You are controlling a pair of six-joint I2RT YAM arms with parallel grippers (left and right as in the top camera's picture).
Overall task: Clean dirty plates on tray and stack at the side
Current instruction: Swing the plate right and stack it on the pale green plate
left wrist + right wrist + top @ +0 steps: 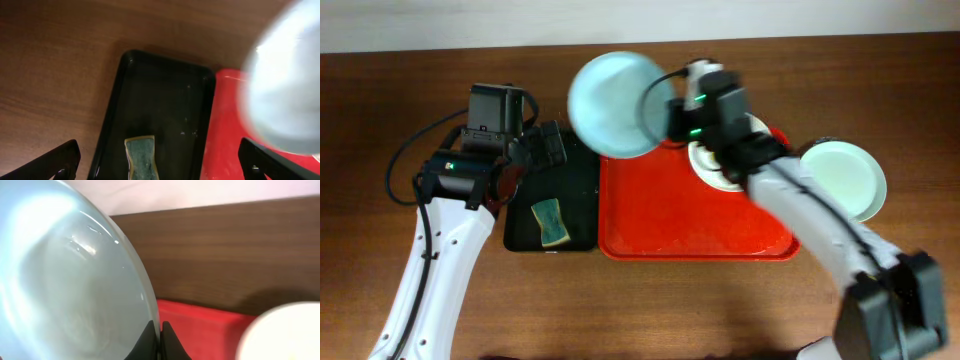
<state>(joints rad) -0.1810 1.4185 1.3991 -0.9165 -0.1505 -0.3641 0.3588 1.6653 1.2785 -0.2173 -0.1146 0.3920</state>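
Pale mint-blue bowl (610, 105), glossy, rim pinched

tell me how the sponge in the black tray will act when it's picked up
The sponge looks waisted and foamy, so it will probably squash and bend under a pinch. Small and porous-looking, it is likely light. Specks like droplets on the black tray hint it may be damp and slippery.
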